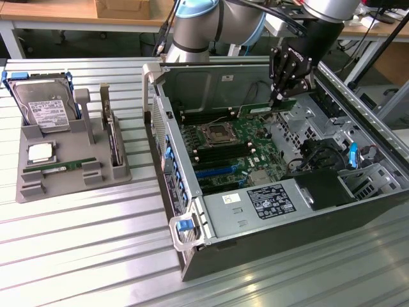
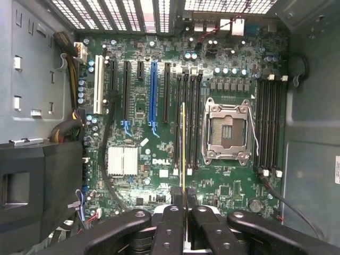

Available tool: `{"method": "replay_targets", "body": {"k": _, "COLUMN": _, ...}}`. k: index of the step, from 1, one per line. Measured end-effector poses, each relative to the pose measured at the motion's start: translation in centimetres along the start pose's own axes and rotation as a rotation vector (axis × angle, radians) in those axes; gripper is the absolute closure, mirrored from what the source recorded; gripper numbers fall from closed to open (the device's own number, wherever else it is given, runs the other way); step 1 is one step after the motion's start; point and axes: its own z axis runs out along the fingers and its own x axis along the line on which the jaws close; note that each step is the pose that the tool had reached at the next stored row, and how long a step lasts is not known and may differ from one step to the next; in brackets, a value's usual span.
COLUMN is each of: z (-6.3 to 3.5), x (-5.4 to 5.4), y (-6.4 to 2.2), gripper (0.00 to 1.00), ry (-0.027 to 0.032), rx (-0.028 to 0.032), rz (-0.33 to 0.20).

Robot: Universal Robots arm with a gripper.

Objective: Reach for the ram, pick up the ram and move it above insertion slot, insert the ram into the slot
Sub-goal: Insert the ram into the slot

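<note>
My gripper (image 1: 279,97) hangs inside the open computer case, shut on the ram (image 1: 262,106), a thin green stick held level above the motherboard. In the wrist view the ram (image 2: 184,149) appears edge-on as a thin pale line running out from between the gripper (image 2: 184,197) fingers. It lies along a group of long black slots, lined up over one slot (image 2: 185,87) beside the square metal processor socket (image 2: 227,130). The stick is above the board and apart from the slot.
The case walls (image 1: 192,211) ring the board, with a black power supply (image 1: 323,188) and cables near the exterior view's right. A grey tray (image 1: 70,179) at the exterior view's left holds a hard drive (image 1: 45,105), a processor chip (image 1: 39,152) and another green stick (image 1: 61,167).
</note>
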Motion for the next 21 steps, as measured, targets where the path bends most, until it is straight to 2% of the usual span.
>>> {"method": "replay_targets", "body": {"k": 21, "z": 0.83, "x": 0.02, "y": 0.62, "gripper": 0.88, "ry": 0.0000, "rx": -0.0001, "rz": 0.000}}
